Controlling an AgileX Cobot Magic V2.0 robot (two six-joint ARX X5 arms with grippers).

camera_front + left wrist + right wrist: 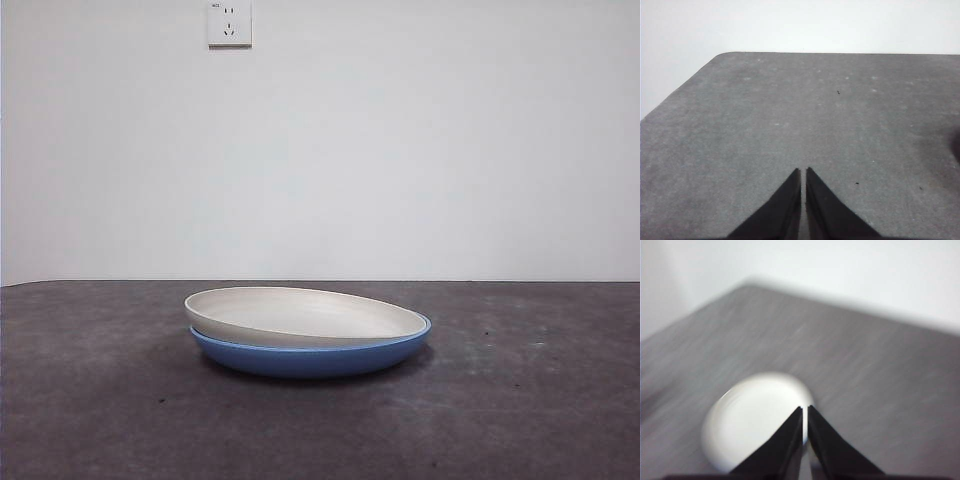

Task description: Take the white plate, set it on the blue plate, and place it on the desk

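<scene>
The cream-white plate [305,316] lies inside the blue plate [310,355] in the middle of the dark grey desk [100,400], tilted a little with its left rim raised. No arm shows in the front view. In the right wrist view, my right gripper [805,409] is shut and empty, hanging above the white plate [750,422], which is blurred by motion; the blue plate is not made out there. In the left wrist view, my left gripper [803,170] is shut and empty over bare desk [790,110], with neither plate in sight.
A white wall with a power socket [229,23] stands behind the desk. The desk's far edge and a rounded corner [722,55] show in the left wrist view. A dark shadow lies at that view's right edge.
</scene>
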